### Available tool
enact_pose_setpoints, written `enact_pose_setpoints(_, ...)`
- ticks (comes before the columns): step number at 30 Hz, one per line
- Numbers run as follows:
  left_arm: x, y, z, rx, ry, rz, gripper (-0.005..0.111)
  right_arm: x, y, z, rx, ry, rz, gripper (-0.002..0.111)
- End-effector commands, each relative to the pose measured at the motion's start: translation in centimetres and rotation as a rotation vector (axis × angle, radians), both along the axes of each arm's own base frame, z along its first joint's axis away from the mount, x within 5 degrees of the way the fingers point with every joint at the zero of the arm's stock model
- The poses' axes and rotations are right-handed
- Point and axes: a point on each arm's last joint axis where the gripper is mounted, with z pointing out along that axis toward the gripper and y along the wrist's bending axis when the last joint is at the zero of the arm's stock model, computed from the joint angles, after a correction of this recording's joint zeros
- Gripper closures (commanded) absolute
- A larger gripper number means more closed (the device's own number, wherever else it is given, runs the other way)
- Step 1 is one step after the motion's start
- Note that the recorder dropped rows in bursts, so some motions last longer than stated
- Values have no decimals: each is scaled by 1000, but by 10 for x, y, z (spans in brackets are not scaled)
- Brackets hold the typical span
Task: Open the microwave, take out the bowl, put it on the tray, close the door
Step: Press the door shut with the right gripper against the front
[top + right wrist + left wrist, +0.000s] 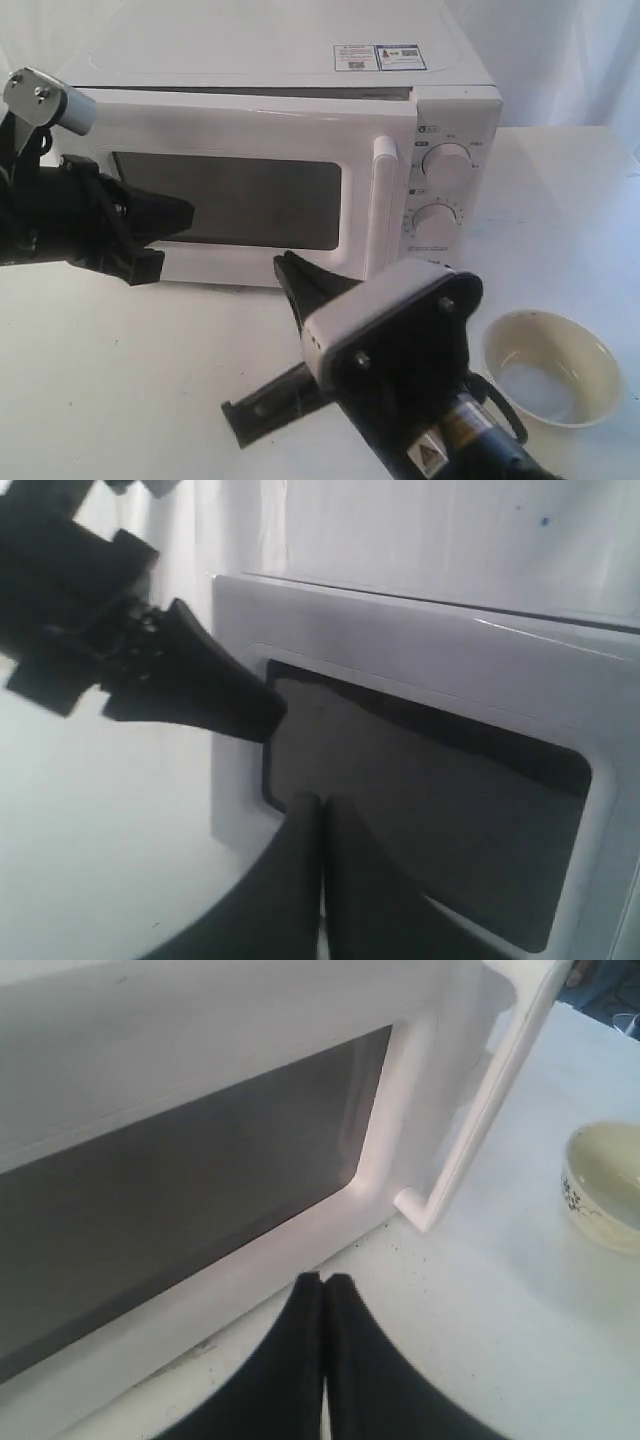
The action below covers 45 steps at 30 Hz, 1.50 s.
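The white microwave stands at the back. Its door faces me, and a thin dark gap runs along the door's top edge. The bar handle is at the door's right side. The cream bowl sits empty on the white surface to the right, outside the oven. No tray shows. My left gripper is shut and empty, its tip at the left part of the dark window. My right gripper is shut and empty, low in front of the door's bottom edge.
Two round dials sit on the control panel right of the handle. The right arm's wrist housing fills the foreground between door and bowl. The bowl lies beyond the handle in the left wrist view.
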Motion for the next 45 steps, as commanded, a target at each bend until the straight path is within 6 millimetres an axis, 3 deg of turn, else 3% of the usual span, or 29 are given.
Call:
enact_pose_setpoints(1,-13,4,-3,-28,20,5,107,34,8,0,11,-19,-119,108)
enact_pose_setpoints(6,-23,7,-8,-42,33,9,107,74,4,2,37,-29,-247,108)
enact_pose_setpoints(16,-29,4,-10,-80,57,-45,107,113,10,-3,91,-26,-327,108)
enact_pose_setpoints(28,-30,3,-10,-85,61,-56,107,144,8,-12,89,-31,-397,108)
enact_pose_setpoints(32,-32,4,-14,-82,75,-55,107,153,3,-7,110,-47,-424,108)
enact_pose_setpoints(45,-34,2,-14,-107,94,-72,107,163,7,3,141,-76,-432,108)
